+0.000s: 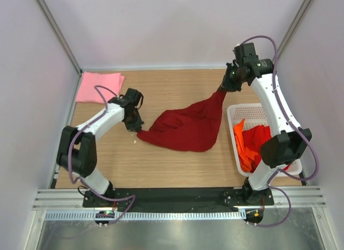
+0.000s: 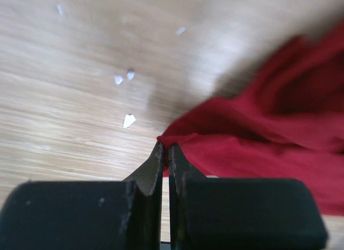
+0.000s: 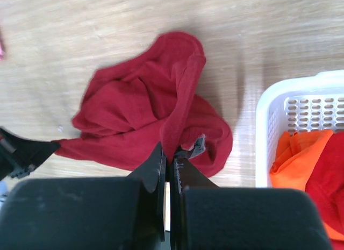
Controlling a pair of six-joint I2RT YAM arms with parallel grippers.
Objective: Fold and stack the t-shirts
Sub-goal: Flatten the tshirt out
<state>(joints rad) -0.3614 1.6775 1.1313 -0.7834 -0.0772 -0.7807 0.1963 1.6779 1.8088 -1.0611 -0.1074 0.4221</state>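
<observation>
Pinching the dark red t-shirt [image 1: 185,129] at both ends, left claw [image 1: 135,129] clamped on a corner down at the worktop [image 1: 172,86], right claw [image 1: 222,88] clamped on a raised edge, I am spreading it, I judge, and next must draw it taut and flat.

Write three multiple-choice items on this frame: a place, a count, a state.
1. Where is the light pink cloth t-shirt? A. far left corner of the wooden table; B. under an arm; C. in a gripper.
2. How many shirts lie in the white plastic slotted basket? A. none; B. two; C. four.
3. The dark red cloth t-shirt is: A. folded square; B. pinched by both grippers; C. untouched.
Answers: 1 A, it lies by the far left wall; 2 B, orange cloth t-shirt and bright red cloth t-shirt; 3 B, left gripper and right gripper each shut on its cloth.
</observation>
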